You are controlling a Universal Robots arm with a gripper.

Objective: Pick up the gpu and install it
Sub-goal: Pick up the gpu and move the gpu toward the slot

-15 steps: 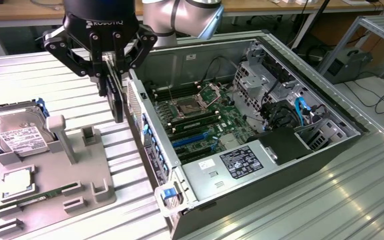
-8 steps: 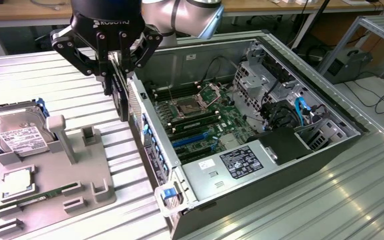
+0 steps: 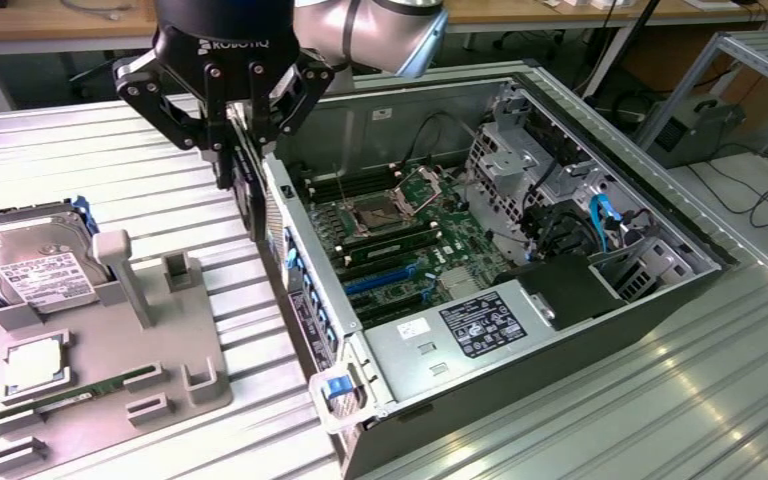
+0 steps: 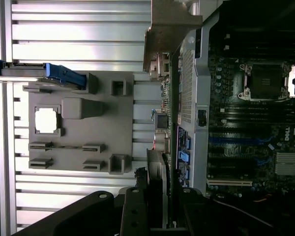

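The gpu (image 3: 259, 205) hangs edge-on from my gripper (image 3: 235, 165), a thin dark card just outside the near wall of the open computer case (image 3: 357, 330). My gripper is shut on its upper edge, above the table between the grey fixture and the case. In the wrist view the gpu (image 4: 165, 123) runs as a narrow strip away from my gripper (image 4: 162, 209), ending in its silver metal bracket (image 4: 169, 29). It lies alongside the case wall (image 4: 189, 83), apart from the motherboard slots (image 4: 231, 162).
A grey fixture tray (image 3: 157, 330) on the exterior view's left holds a silver hard drive (image 3: 31, 265), a square chip (image 3: 37, 362) and a narrow memory stick (image 3: 77, 392). Inside the case are the motherboard (image 3: 398, 240), a power supply (image 3: 478, 325) and cables (image 3: 598, 225).
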